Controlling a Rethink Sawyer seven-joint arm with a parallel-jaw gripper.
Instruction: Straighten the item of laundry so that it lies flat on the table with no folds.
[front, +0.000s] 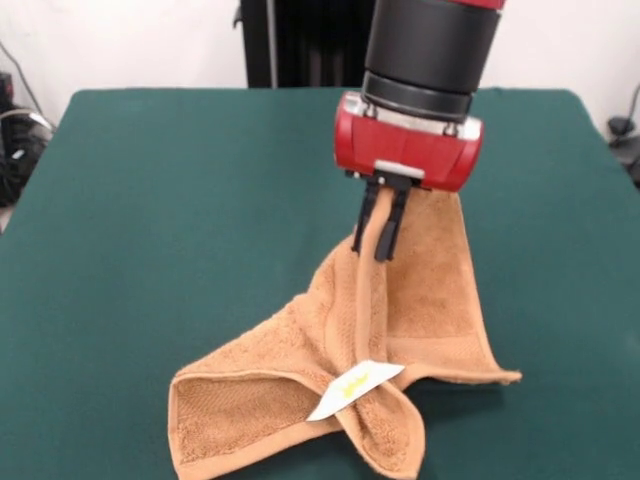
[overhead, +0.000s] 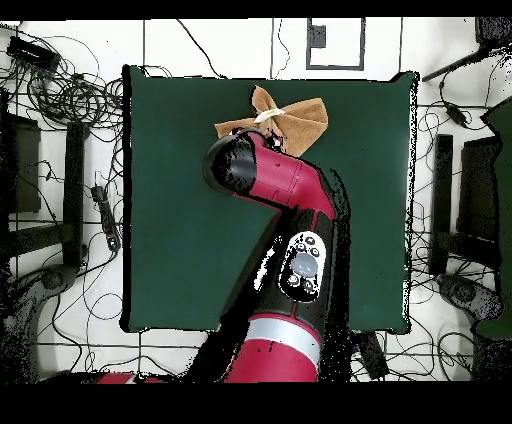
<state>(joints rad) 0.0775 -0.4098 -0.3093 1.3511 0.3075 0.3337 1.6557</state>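
From the front, the tool has its two black fingers pinched shut on a raised ridge of the towel, lifting the middle into a tent while the lower flaps rest on the green counter. A white tag lies on the crossed folds near the camera's edge. The cloth looks soft, light and limp; it will drape and drag rather than slide stiffly, so a hemmed corner or edge seems the better hold for pulling it flat.

From overhead, the towel sits bunched near the counter's far edge, just beyond the arm's wrist, which hides the tool.
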